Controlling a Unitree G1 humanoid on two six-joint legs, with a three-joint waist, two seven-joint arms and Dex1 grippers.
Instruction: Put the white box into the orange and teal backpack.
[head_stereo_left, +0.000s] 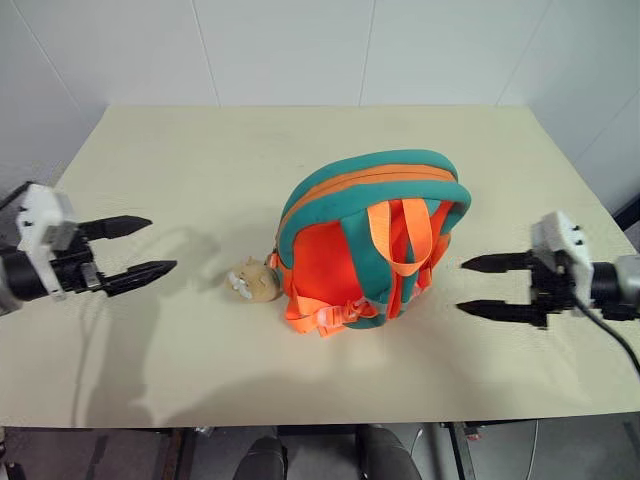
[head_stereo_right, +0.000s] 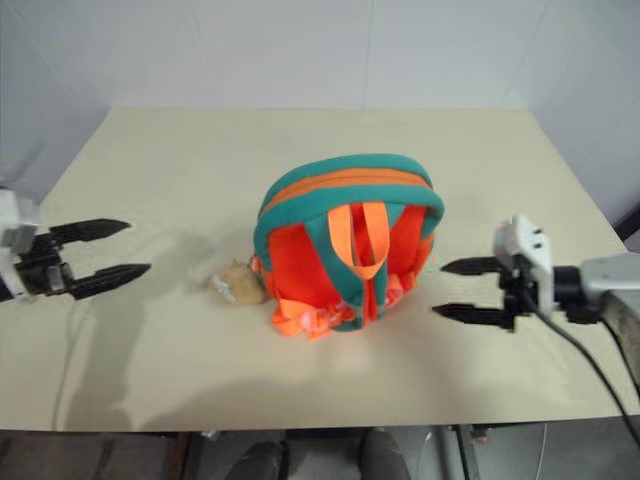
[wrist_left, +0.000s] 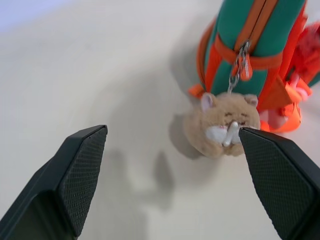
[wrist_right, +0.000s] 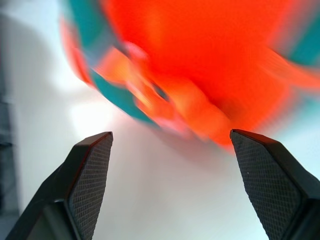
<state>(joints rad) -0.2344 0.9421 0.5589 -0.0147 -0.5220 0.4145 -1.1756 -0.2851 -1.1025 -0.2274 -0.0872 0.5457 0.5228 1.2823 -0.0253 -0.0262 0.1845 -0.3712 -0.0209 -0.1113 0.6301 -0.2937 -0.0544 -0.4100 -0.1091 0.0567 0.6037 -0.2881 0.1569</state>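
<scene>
The orange and teal backpack (head_stereo_left: 370, 240) stands upright in the middle of the table, its orange straps facing me and its zip line running over the top. A tan plush toy (head_stereo_left: 252, 281) hangs from it and lies on the table at its left side. My left gripper (head_stereo_left: 162, 244) hovers left of the toy, open and empty, pointing at the plush toy (wrist_left: 225, 130). To the right of the bag, my right gripper (head_stereo_left: 461, 286) is open and empty too, aimed at the backpack (wrist_right: 200, 60). The white box is out of view.
The beige table (head_stereo_left: 200, 160) stretches back to a white wall. Its front edge runs well below both grippers, with dark floor beneath.
</scene>
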